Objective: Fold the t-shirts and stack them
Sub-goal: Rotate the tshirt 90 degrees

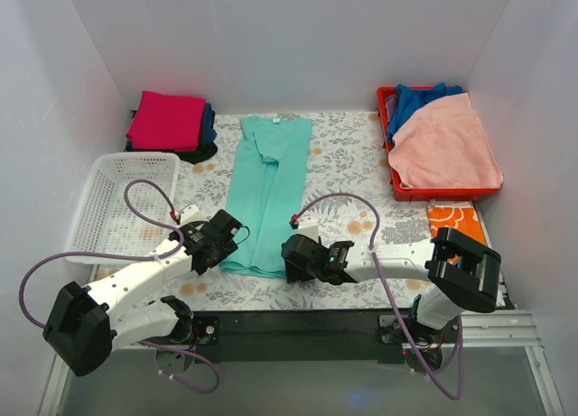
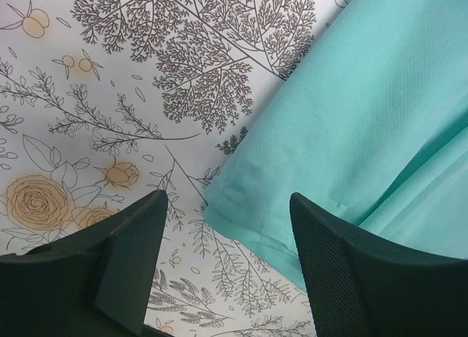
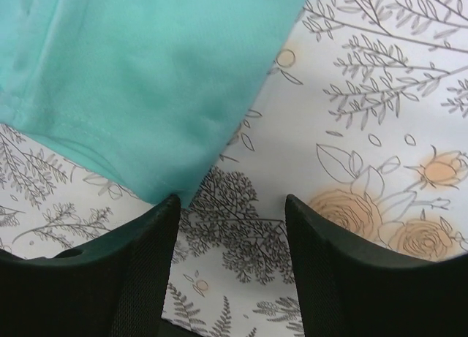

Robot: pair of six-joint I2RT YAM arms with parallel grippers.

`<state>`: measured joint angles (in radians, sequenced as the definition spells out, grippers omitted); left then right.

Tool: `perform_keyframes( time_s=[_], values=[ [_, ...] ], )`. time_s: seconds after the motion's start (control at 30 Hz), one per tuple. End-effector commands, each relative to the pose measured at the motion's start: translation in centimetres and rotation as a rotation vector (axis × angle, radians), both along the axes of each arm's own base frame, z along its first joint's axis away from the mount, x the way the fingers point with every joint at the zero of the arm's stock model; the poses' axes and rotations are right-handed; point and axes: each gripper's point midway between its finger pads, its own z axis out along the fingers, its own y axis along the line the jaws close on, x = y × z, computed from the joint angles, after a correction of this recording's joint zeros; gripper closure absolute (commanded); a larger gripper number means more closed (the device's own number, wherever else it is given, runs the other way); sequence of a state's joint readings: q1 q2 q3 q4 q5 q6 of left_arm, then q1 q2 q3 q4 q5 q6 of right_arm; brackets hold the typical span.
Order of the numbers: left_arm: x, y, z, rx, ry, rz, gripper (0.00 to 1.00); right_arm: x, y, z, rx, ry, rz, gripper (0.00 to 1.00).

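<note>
A white basket [image 1: 107, 207] sits along the left edge of the tabletop [image 1: 352, 163], which is covered in a flower-and-branch print. Behind it, in the far left corner, is a pile of folded shirts: a magenta shirt [image 1: 167, 120] on top, a dark blue shirt [image 1: 209, 123] showing at its right side, and a black shirt [image 1: 197, 152] sticking out underneath. The left gripper [image 1: 237, 233] hangs low over the near part of the tabletop with its fingers [image 2: 124, 256] spread apart and nothing held. In its wrist view the near left corner of the mint-teal shirt [image 1: 271, 186] lies flat on the print just ahead of the fingertips, and the right-hand finger overlaps the hem. This shirt is in the middle of the tabletop, folded lengthwise into a long narrow strip that runs from the far edge, collar end away, towards the near edge. The right gripper [image 1: 289, 261] is at the strip's near right corner, also spread apart and empty. In its wrist view the corner of the shirt [image 3: 146, 74] ends just beside the tip of its left-hand finger [image 3: 146, 264], with bare print between the two fingers. In the far right corner a red tray [image 1: 442, 194] holds a blue cloth [image 1: 420, 100] with a pink cloth [image 1: 447, 145] lying over it. An orange cloth [image 1: 456, 219] lies just in front of the tray by the right edge.
</note>
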<state>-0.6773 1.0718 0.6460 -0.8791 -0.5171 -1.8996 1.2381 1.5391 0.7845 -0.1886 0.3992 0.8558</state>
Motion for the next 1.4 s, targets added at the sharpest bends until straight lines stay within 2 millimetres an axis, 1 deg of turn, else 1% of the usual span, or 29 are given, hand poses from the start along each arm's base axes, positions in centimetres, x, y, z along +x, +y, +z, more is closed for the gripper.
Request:
perform_keyframes(
  time_s=[0.0, 0.1, 0.17, 0.27, 0.3, 0.37, 0.4, 0.47, 0.57, 0.6, 0.7, 0.8, 0.87, 0.93, 1.0, 1.07, 1.13, 1.23, 1.33, 1.37],
  values=[
    [0.4, 0.2, -0.2, 0.006, -0.034, 0.020, 0.33, 1.1, 1.1, -0.1, -0.037, -0.027, -0.005, 0.34],
    [0.3, 0.3, -0.6, 0.016, -0.022, 0.018, 0.33, 1.3, 2.0, 0.3, -0.014, -0.026, 0.002, 0.34],
    [0.3, 0.3, -0.7, 0.021, -0.019, 0.014, 0.33, 1.2, 2.6, 0.7, 0.005, -0.018, 0.013, 0.34],
    [0.3, 0.5, -0.5, 0.029, -0.022, 0.013, 0.33, 1.0, 2.5, 1.3, 0.030, -0.015, 0.005, 0.34],
    [0.3, 0.5, -0.4, 0.026, -0.024, 0.010, 0.33, 0.8, 2.7, 2.2, 0.054, -0.022, 0.013, 0.35],
    [0.3, 0.6, -0.2, 0.029, -0.030, 0.012, 0.32, 0.8, 2.6, 3.0, 0.071, -0.040, 0.013, 0.35],
    [0.3, 0.7, -0.2, 0.031, -0.030, 0.012, 0.32, 0.7, 2.7, 3.8, 0.086, -0.056, 0.021, 0.35],
    [0.4, 0.6, -0.1, 0.027, -0.036, 0.010, 0.32, 0.9, 2.6, 4.3, 0.089, -0.074, 0.014, 0.35],
    [0.4, 0.5, -0.1, 0.025, -0.037, 0.008, 0.32, 1.3, 2.9, 4.7, 0.085, -0.091, 0.016, 0.35],
    [0.4, 0.6, -0.2, 0.029, -0.036, 0.011, 0.32, 1.3, 2.7, 4.4, 0.063, -0.087, 0.011, 0.35],
    [0.4, 0.6, -0.2, 0.032, -0.034, 0.007, 0.32, 1.5, 3.1, 4.1, 0.042, -0.085, 0.015, 0.35],
    [0.5, 0.5, -0.1, 0.031, -0.037, 0.004, 0.32, 1.5, 2.8, 3.7, 0.014, -0.080, 0.003, 0.36],
    [0.5, 0.6, -0.1, 0.033, -0.036, 0.002, 0.32, 1.7, 2.5, 4.1, 0.022, -0.093, -0.023, 0.36],
    [0.4, 0.6, 0.0, 0.034, -0.037, 0.002, 0.32, 2.0, 1.9, 5.0, 0.033, -0.129, -0.046, 0.39],
    [0.5, 0.5, 0.1, 0.027, -0.044, 0.001, 0.32, 2.1, 1.9, 6.2, 0.053, -0.158, -0.051, 0.39],
    [0.6, 0.5, 0.1, 0.026, -0.044, -0.003, 0.32, 2.3, 1.8, 6.8, 0.058, -0.177, -0.055, 0.39],
    [0.7, 0.4, 0.1, 0.025, -0.044, -0.005, 0.32, 2.7, 2.0, 7.1, 0.053, -0.188, -0.063, 0.38],
    [0.6, 0.3, -0.2, 0.029, -0.035, -0.009, 0.31, 2.4, 2.6, 6.3, 0.031, -0.163, -0.038, 0.38],
    [0.6, 0.4, -0.3, 0.029, -0.033, -0.008, 0.32, 2.2, 3.0, 5.1, 0.001, -0.136, -0.025, 0.38],
    [0.5, 0.3, -0.3, 0.027, -0.034, -0.010, 0.32, 2.2, 3.1, 4.4, -0.017, -0.127, -0.023, 0.37]
  ],
)
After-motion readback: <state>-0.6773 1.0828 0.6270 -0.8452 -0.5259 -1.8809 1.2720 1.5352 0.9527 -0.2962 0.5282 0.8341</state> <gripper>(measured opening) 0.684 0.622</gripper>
